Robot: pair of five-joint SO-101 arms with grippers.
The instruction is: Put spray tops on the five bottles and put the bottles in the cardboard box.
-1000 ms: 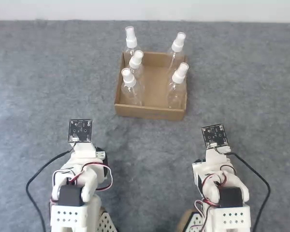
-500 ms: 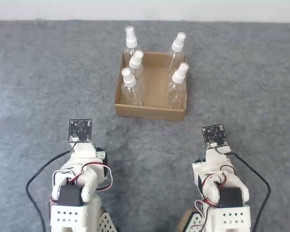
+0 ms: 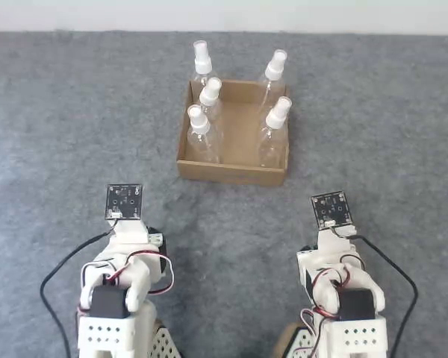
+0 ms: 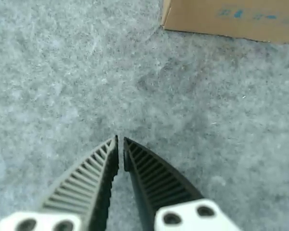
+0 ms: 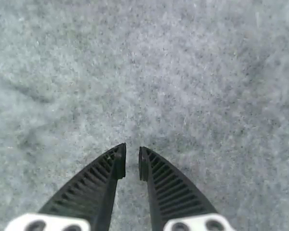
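The cardboard box (image 3: pixel 231 173) sits at the far middle of the grey carpet. Several clear bottles stand upright in it, each with a white spray top: back left (image 3: pixel 202 61), back right (image 3: pixel 273 71), a middle one (image 3: pixel 209 95), front left (image 3: pixel 198 128) and front right (image 3: pixel 275 119). Both arms rest folded near the front edge, well short of the box. My left gripper (image 4: pixel 120 139) is shut with nothing in it, pointing down at carpet just short of the box's front wall (image 4: pixel 231 19). My right gripper (image 5: pixel 132 149) is shut and holds nothing, over bare carpet.
The left arm (image 3: pixel 123 253) and right arm (image 3: pixel 336 261) stand side by side at the near edge, with cables trailing from each. Grey carpet (image 3: pixel 75 112) spreads on both sides of the box and between box and arms.
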